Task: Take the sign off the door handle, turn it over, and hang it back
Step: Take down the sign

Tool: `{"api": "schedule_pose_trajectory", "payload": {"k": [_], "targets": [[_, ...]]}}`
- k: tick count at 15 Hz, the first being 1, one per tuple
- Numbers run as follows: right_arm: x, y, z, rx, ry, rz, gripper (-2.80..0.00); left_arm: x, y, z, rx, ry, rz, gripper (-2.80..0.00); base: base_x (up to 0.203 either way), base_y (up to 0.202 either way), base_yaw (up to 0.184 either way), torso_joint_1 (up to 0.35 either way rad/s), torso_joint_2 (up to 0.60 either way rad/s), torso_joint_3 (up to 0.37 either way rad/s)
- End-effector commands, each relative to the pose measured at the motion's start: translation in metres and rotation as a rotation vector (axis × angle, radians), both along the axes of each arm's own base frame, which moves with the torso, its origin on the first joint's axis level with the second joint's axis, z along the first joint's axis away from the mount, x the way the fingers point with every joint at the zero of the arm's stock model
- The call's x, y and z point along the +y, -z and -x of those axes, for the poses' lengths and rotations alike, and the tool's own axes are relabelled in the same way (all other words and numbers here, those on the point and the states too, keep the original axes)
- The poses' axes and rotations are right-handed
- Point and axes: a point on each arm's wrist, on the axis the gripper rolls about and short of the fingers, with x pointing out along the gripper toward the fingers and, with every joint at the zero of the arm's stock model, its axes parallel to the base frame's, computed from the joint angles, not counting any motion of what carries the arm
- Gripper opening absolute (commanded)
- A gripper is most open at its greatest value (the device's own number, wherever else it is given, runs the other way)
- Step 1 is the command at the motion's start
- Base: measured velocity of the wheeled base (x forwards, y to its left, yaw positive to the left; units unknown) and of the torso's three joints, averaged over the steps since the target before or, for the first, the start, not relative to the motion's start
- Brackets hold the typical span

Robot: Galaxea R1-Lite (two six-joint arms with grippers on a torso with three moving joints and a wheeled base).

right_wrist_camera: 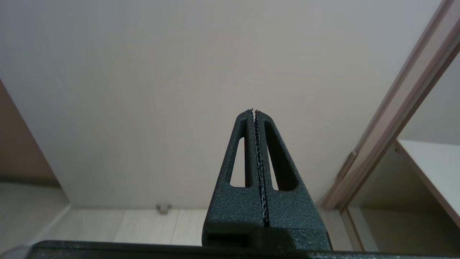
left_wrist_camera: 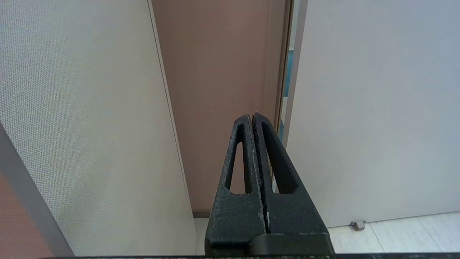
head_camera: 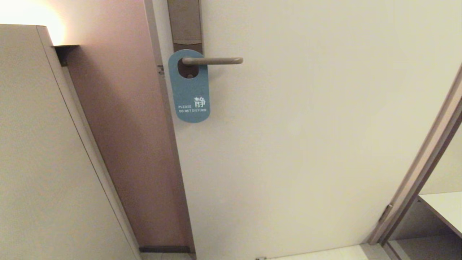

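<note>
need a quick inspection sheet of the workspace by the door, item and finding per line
surface: cream door, ajar, no marks seen
job's things: sign hangs blue side out, white text, its oval hole over the door handle; handle level on its brown backplate
clutter: nothing seen
grippers: left gripper shut, empty, low down facing the door's edge; right gripper shut, empty, low down facing the door; neither shows in the head view
cables: nothing seen
surroundings: brown wall panel and pale cabinet left of the door; door frame and white shelf to the right; small doorstop on the floor
</note>
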Motion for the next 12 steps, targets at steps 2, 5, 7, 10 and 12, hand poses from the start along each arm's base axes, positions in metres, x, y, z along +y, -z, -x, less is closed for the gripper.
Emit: {"api": "schedule_pose_trajectory", "payload": {"k": [2, 5, 7, 10, 12], "targets": [[0.0000, 0.0011, 0.0036, -0.047, -0.001, -0.001, -2.80, 0.0000, 0.0000, 0.0000, 0.000, -0.001, 0.000, -2.80, 0.000, 0.000, 0.000, 0.000, 0.00, 0.000], [0.0000, 0.0011, 0.0036, -0.047, -0.001, -0.001, -2.80, 0.0000, 0.0001, 0.0000, 0.001, 0.000, 0.000, -2.80, 0.000, 0.000, 0.000, 0.000, 0.00, 0.000], [0.0000, 0.0011, 0.0036, -0.047, -0.001, -0.001, -2.80, 0.0000, 0.0000, 0.0000, 0.000, 0.000, 0.000, -2.80, 0.000, 0.000, 0.000, 0.000, 0.00, 0.000], [0.0000, 0.0011, 0.0036, -0.047, -0.001, -0.001, -2.80, 0.0000, 0.0001, 0.0000, 0.001, -0.001, 0.000, -2.80, 0.000, 0.000, 0.000, 0.000, 0.00, 0.000], [0.0000, 0.0011, 0.0036, -0.047, -0.001, -0.001, -2.80, 0.0000, 0.0000, 0.0000, 0.000, -0.002, 0.000, -2.80, 0.000, 0.000, 0.000, 0.000, 0.00, 0.000]]}}
